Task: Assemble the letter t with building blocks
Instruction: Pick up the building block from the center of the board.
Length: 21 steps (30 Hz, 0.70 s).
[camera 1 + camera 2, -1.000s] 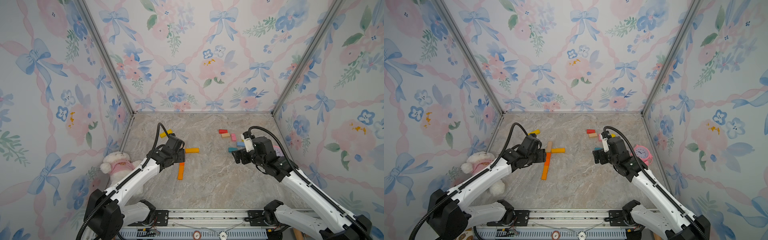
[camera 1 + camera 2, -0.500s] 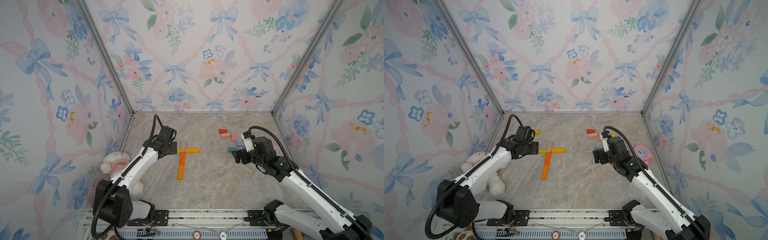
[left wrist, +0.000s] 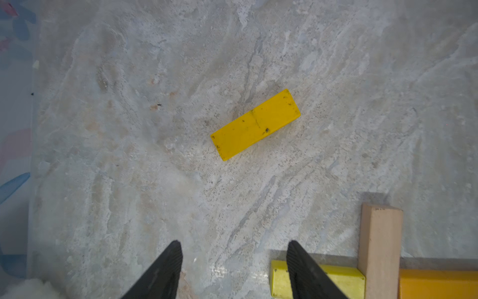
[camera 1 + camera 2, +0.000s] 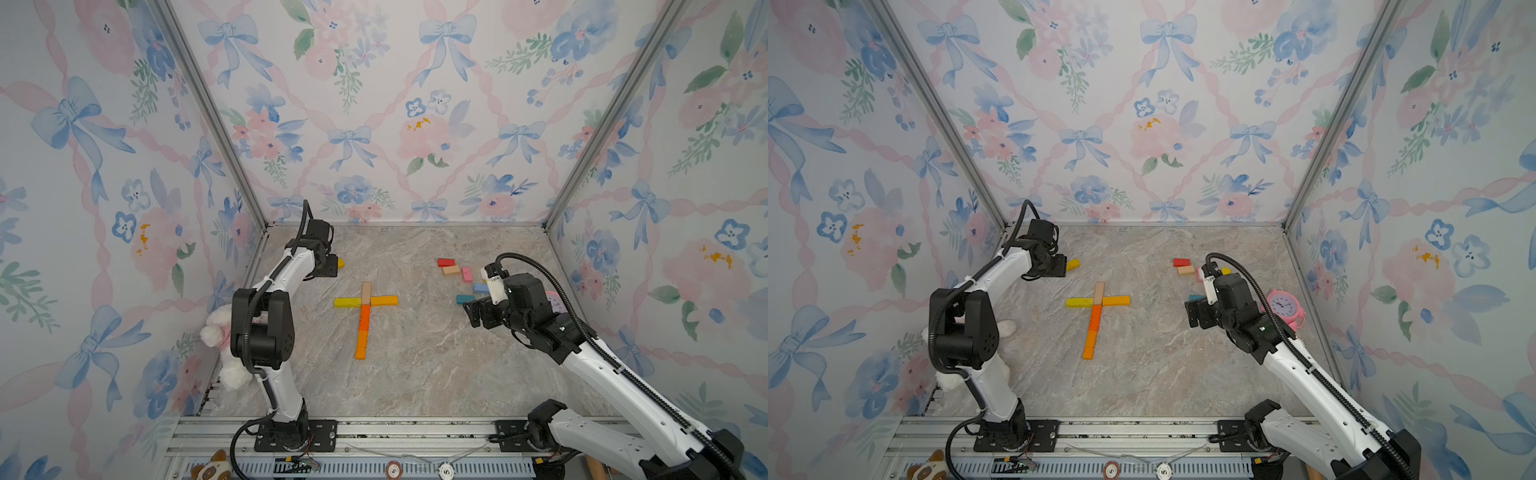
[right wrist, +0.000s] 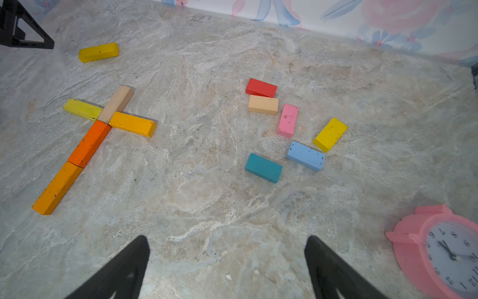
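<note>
While the left hand [image 3: 232,243] hangs half-spread and empty near a lone yellow block [image 3: 255,124], the right hand [image 5: 227,238] gapes wide, empty.

A pink alarm clock [image 4: 1282,307] lies at the right edge of the marble-patterned counter [image 4: 415,386], its white dial facing up. A white plush toy [image 4: 214,330] with some pink on it sits against the left edge, partly hidden. Beyond the front edge, past a metal rail [image 4: 415,430], a small brown-and-white stuffed animal [image 4: 210,469] and two round discs [image 4: 394,470] show. Wallpaper [image 4: 374,104] with blue bows and pink flowers covers the walls.
</note>
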Available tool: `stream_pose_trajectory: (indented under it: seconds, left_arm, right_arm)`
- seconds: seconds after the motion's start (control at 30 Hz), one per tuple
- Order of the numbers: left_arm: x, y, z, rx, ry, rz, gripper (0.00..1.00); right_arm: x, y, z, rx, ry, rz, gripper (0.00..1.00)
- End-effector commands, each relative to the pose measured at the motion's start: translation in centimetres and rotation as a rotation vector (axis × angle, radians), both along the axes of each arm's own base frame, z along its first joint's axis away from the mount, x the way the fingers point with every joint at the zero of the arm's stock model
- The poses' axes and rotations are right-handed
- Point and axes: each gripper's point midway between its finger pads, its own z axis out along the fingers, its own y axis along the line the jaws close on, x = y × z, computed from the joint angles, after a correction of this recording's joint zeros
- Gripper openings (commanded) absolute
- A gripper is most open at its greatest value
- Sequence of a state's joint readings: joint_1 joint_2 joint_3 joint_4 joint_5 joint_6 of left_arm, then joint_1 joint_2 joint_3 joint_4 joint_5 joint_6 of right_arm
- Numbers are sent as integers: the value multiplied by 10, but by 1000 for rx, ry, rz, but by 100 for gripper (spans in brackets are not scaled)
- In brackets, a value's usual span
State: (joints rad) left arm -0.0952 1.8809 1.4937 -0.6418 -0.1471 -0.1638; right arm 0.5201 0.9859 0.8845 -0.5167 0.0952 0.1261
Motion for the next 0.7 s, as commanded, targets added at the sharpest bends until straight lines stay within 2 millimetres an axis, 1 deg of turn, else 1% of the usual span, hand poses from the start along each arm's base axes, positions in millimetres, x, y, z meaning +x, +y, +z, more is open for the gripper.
stream_pose_trajectory:
  seconds: [0.0,0.07,0.17,0.27,0.37,0.43,0.67]
  left_arm:
    - [24,-3,-11,-34,6,-31,67]
    - [36,-2,-20,-39,13,-45,66]
    - [50,-1,-35,-37,34,-72,66]
    - [59,3,-48,-13,49,-87,66]
    - [68,10,-55,27,55,-92,67]
    - [72,15,-59,30,57,-86,67]
    - [76,16,-75,20,81,-111,67]
  right_arm:
    - [-1,0,4,-15,-6,6,96]
    - [-1,1,3,-15,-5,8,96]
    - [-1,1,2,-19,-3,7,96]
    - [1,1,1,-26,2,8,96]
    - [2,2,0,-29,7,10,96]
    - [3,2,-2,-34,12,11,96]
    - [4,2,-4,-42,17,8,96]
